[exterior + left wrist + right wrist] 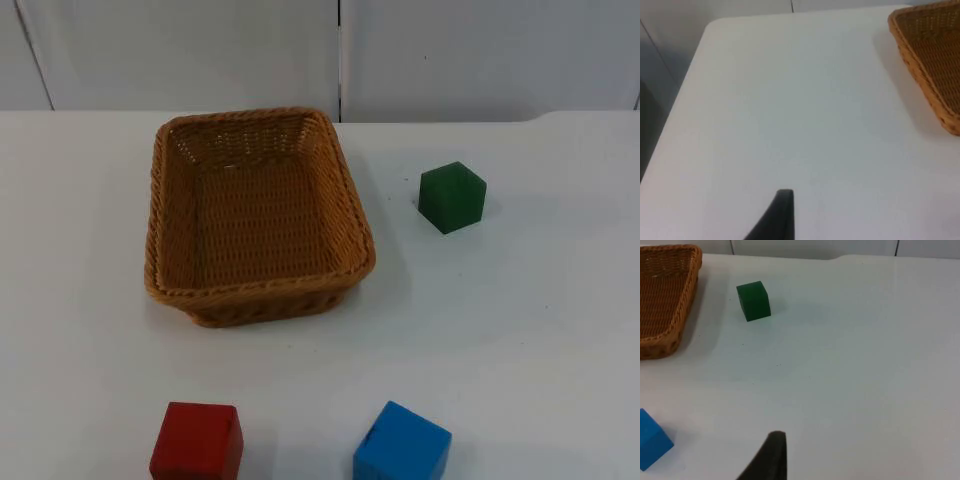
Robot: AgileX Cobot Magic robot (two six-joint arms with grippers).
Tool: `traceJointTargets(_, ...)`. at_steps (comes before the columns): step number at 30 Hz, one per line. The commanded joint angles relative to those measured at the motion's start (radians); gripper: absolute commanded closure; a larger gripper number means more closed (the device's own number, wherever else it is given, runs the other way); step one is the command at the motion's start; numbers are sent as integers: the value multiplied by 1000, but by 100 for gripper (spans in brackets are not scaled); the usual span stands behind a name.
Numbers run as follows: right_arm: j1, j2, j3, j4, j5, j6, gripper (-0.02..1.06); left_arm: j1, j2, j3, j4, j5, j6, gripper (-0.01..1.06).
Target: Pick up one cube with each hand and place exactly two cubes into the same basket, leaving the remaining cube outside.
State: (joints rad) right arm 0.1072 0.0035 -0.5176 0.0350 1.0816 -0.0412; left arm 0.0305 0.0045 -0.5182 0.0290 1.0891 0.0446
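Note:
An empty woven brown basket stands left of the table's middle. A green cube sits to its right, apart from it. At the front edge lie a red cube and, to its right, a blue cube. My left gripper hangs over bare table to the left of the basket, holding nothing that I can see. My right gripper hangs over bare table on the right side, away from the green cube, the blue cube and the basket.
The white table top ends at a grey partition wall behind the basket. The table's left edge drops off beside my left gripper.

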Motion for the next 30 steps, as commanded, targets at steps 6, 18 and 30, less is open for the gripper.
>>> traceJointTargets(6, -6, -4, 3, 1, -1, 3, -1, 1, -4, 5, -12, -38, -4, 0)
traceJointTargets(18, -6, -4, 1, -2, -5, 3, -1, 1, -4, 5, -23, -38, -4, 0)
traceJointTargets(30, -6, 101, -11, -3, -22, 3, -1, 1, -4, 5, -44, -30, -4, 0)
